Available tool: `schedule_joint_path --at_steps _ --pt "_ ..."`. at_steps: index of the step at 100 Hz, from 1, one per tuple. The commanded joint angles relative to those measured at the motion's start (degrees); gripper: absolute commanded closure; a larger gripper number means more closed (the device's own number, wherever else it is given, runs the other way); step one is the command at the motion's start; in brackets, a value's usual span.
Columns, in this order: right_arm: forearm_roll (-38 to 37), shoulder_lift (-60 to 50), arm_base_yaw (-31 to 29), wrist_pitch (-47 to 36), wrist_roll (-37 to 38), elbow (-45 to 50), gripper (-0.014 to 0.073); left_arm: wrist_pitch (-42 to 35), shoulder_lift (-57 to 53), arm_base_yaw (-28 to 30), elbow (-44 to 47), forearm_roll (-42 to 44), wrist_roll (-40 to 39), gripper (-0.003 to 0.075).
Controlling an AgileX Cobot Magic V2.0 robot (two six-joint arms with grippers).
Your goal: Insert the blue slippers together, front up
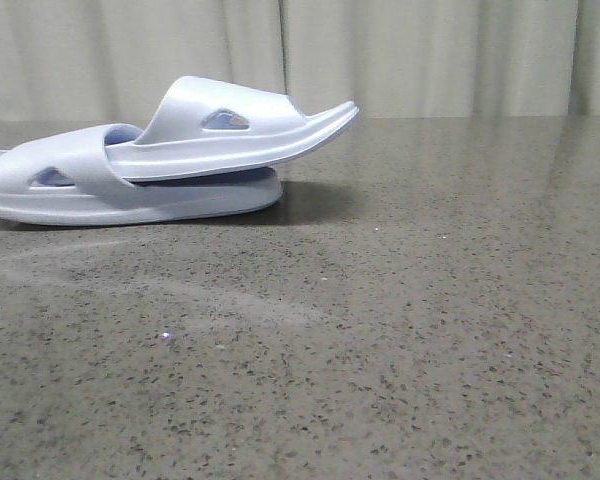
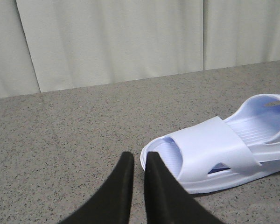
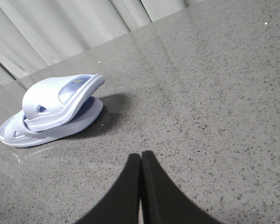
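On the table (image 1: 400,330), nested blue slippers (image 1: 170,150) bear no legible writing; right jaws pressed together, left jaws slightly open.

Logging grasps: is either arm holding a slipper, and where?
Neither. Left gripper is slightly open and right gripper is shut, both empty and clear of the nested blue slippers.

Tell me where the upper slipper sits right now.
In the front view, the upper slipper is at the far left of the table, its heel tucked under the strap of the lower slipper and its toe tilted up toward the right.
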Motion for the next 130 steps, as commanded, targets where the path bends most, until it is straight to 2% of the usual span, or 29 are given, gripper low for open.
schedule_joint_path --at_steps 1,44,51,61,66,71,82,90,96,108,124,130 --pt "2.90 0.14 -0.08 0.32 -0.01 -1.40 0.0683 -2.06 0.23 -0.67 -1.46 -1.47 -0.19 0.0705" --pt "2.90 0.14 -0.08 0.32 -0.01 -1.40 0.0683 -2.99 0.34 -0.67 -0.89 -0.87 -0.72 0.0705" --pt "2.90 0.14 -0.08 0.32 -0.01 -1.40 0.0683 -4.34 -0.22 -0.67 0.05 7.37 -9.46 0.0705" --pt "2.90 0.14 -0.08 0.32 -0.01 -1.40 0.0683 -5.52 -3.61 -0.67 2.87 32.45 -35.85 0.0705" --pt "2.90 0.14 -0.08 0.32 -0.01 -1.40 0.0683 -6.63 -6.03 -0.67 5.10 41.55 -45.59 0.0705" --pt "2.90 0.14 -0.08 0.32 -0.01 -1.40 0.0683 -8.07 -8.93 -0.67 7.79 47.29 -52.00 0.0705" --pt "2.90 0.14 -0.08 0.32 -0.01 -1.40 0.0683 -11.31 -16.17 -0.67 14.86 55.74 -60.77 0.0705" --pt "2.90 0.14 -0.08 0.32 -0.01 -1.40 0.0683 -12.48 -20.31 -0.67 18.60 60.01 -65.33 0.0705" --pt "2.90 0.14 -0.08 0.32 -0.01 -1.40 0.0683 -12.48 -22.32 -0.67 20.52 60.11 -65.34 0.0705" --pt "2.90 0.14 -0.08 0.22 -0.01 -1.40 0.0683 -7.83 -22.79 -0.56 20.41 61.36 -65.34 0.0705" --pt "2.90 0.14 -0.08 0.22 -0.01 -1.40 0.0683 -7.53 -22.79 -0.56 20.41 62.23 -65.34 0.0705" --pt "2.90 0.14 -0.08 0.22 -0.01 -1.40 0.0683 -7.77 -22.79 -0.56 20.41 59.64 -65.34 0.0705"
